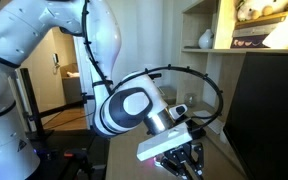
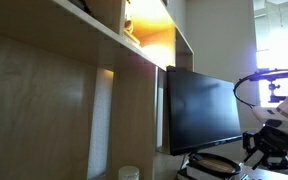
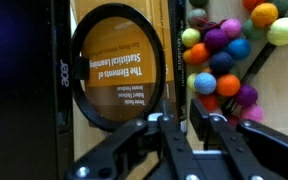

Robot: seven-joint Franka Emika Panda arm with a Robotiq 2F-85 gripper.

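In the wrist view my gripper (image 3: 182,122) has its two fingers drawn close together, with nothing between the pads. Just left of the fingertips is a round black-rimmed ring (image 3: 76,60) lying on an orange book (image 3: 124,65), "The Elements of Statistical Learning". A cluster of coloured balls (image 3: 224,45) lies to the right of the fingers. In both exterior views the gripper (image 1: 180,160) (image 2: 269,150) hangs low over the desk beside a black monitor.
A black monitor (image 2: 199,110) stands against the wall and its edge shows in the wrist view (image 3: 62,90). Wooden shelves (image 2: 134,50) run above it. More shelves holding a vase (image 1: 205,39) and books (image 1: 259,30) stand behind the arm. A dark round thing (image 2: 219,160) lies by the monitor's foot.
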